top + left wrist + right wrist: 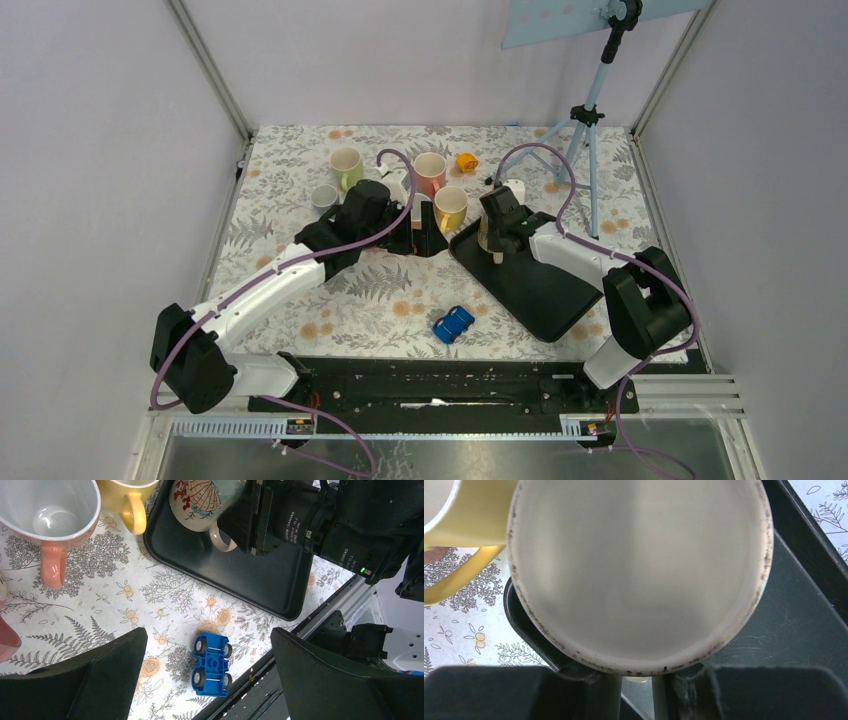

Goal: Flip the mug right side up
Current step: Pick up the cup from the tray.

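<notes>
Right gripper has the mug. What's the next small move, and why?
Probably lift the mug straight up before rotating: the right gripper looks closed on its handle, its base faces up, and the black tray and yellow mug sit close.

left arm had white links, black joints | right arm matched | black motor behind right pincer read DAMIAO, green light glowed beside it | purple cables arched behind each pincer | left pincer fingers were black wedges

"damiao", apparently, printed on black arm motors
</notes>
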You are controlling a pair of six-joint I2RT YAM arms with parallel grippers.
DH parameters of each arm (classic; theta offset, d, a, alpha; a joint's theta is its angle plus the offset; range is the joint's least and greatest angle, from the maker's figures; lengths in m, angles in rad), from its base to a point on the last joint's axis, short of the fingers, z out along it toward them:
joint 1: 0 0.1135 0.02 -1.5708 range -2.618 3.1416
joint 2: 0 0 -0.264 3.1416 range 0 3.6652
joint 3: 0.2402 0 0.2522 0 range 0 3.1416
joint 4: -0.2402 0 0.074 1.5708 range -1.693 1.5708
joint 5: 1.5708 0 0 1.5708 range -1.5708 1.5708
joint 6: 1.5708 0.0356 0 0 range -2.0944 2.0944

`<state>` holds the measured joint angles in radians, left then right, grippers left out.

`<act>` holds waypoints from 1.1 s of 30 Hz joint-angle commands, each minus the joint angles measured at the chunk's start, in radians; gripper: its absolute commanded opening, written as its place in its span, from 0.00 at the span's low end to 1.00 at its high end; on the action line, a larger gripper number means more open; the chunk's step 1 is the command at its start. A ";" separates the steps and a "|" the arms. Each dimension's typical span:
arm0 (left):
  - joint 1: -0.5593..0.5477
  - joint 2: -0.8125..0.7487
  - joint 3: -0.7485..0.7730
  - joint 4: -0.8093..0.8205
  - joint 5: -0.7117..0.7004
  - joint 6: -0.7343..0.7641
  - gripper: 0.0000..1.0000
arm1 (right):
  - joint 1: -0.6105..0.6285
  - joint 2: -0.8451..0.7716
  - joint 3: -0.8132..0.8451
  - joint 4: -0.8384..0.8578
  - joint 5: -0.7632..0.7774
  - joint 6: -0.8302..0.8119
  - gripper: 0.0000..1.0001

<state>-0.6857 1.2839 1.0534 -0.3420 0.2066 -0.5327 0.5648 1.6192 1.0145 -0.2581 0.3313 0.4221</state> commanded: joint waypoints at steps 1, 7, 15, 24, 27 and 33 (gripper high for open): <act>0.005 -0.019 0.015 0.048 0.015 -0.010 0.99 | 0.019 0.016 -0.002 -0.020 0.018 0.021 0.04; 0.007 -0.009 0.031 0.038 0.014 -0.001 0.99 | 0.019 0.024 0.007 -0.030 0.034 0.013 0.28; 0.006 -0.005 0.039 0.034 0.018 0.004 0.99 | 0.018 0.044 0.014 -0.023 0.038 0.013 0.50; 0.006 -0.008 0.034 0.033 0.017 0.002 0.99 | 0.019 0.052 0.019 -0.019 0.045 0.015 0.22; 0.007 -0.010 0.030 0.034 0.014 0.001 0.99 | 0.019 0.053 0.021 -0.020 0.045 0.018 0.03; 0.007 -0.015 0.009 0.051 0.023 -0.023 0.99 | 0.018 0.032 0.021 -0.024 0.044 0.032 0.00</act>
<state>-0.6823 1.2839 1.0542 -0.3424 0.2096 -0.5339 0.5735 1.6646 1.0153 -0.2790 0.3656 0.4328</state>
